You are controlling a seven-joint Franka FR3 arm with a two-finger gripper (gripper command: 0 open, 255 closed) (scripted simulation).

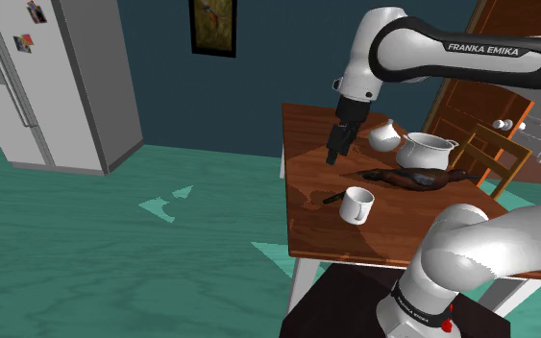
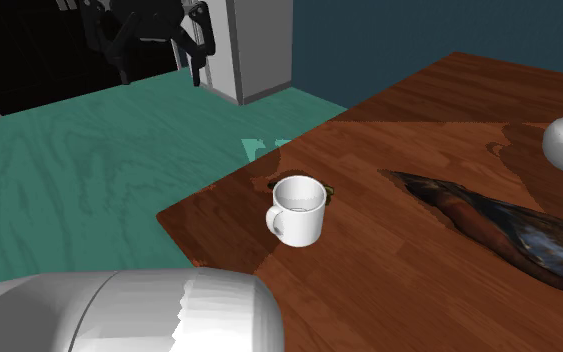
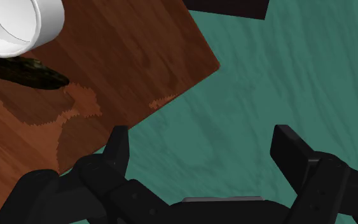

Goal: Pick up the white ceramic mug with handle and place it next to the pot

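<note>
While nothing is gripped, step: approach leg of the pick; the place hasn't started.
shoulder view, mug: mug point(image 1: 357, 205) stands upright on the surface point(image 1: 307, 144), a dark item right beside it.
shoulder view, pot: pot point(image 1: 425, 150) sits beyond the mug, well apart, with a dark long item point(image 1: 414, 177) lying between them.
shoulder view, jaws: hang above the surface, up and away from the mug.
second exterior view, mug: mouth up, handle out to the left.
second exterior view, jaws: spread, high over the teal floor point(image 2: 89, 170), well apart from the mug.
wrist view, jaws: released, nothing between them, and the mug is off ahead and to one side, not lined up.
next move (my read): bring the jaws over the mug, square them across the wall clear of the handle, descend, clamp.
</note>
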